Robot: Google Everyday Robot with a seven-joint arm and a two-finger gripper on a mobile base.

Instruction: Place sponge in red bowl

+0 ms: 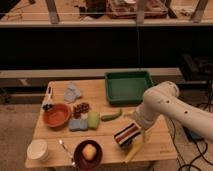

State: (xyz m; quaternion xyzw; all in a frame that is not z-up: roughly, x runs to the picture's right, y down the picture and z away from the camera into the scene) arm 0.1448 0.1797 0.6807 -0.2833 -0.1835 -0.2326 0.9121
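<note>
The red bowl (56, 115) stands on the left part of the wooden table (155, 137). A flat blue-grey sponge (77, 125) lies just right of the bowl, with a pale green block (93, 120) touching its right side. My gripper (127, 136) hangs well above the table's front right area, well to the right of the sponge and bowl. The white arm (165, 107) comes in from the right. A dark striped object lies near a yellow item (135, 149) on the table.
A green tray (128, 86) stands at the back right. A green vegetable (111, 116), dark berries (81, 108) and a pale blue cloth (73, 92) lie mid-table, and a brush (48, 101) lies at the left edge behind the red bowl. In front are a dark bowl holding a fruit (88, 152), a spoon (65, 148) and white bowls (37, 149).
</note>
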